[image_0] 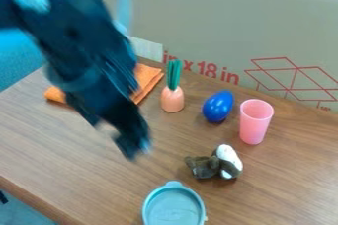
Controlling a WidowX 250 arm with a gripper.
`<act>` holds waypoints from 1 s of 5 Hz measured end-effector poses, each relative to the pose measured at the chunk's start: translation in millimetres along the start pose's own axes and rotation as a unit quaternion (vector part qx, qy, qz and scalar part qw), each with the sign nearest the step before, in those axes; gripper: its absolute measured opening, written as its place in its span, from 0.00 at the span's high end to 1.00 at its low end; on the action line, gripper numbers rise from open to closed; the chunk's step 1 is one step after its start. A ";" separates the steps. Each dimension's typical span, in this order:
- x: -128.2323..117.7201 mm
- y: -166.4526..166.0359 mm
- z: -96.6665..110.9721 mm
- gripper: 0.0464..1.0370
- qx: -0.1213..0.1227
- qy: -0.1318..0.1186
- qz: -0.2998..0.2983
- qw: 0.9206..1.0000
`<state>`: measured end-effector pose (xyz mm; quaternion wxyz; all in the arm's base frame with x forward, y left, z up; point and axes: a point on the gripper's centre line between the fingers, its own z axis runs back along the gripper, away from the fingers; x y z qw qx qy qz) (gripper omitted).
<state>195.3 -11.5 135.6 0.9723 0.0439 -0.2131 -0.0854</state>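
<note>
Camera view: see gripper (134, 146) above table (72, 160); cannot tell if released or clenched. Find bowl (173, 210) and brown-and-white toy (228, 159) unlifted.

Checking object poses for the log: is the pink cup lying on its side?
No, the pink cup stands upright on the table, its open rim facing up.

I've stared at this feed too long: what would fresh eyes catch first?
The big black arm, slanting down from the upper left, its claw hanging over the wooden table. Then the vivid blue egg-shaped object, between the toy carrot and the pink cup, in front of the cardboard.
</note>
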 end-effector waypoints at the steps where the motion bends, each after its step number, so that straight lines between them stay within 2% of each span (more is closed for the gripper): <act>1: -3.3 26.3 10.5 0.04 0.009 0.015 0.031 0.999; 2: -16.3 67.1 -0.9 0.04 0.029 0.103 0.084 0.991; 3: -12.1 114.2 -34.8 0.04 0.027 0.189 0.103 0.976; 4: 13.6 135.9 -57.4 0.04 0.007 0.200 0.071 0.977; 5: 20.8 135.8 -59.5 0.04 -0.003 0.195 0.037 0.980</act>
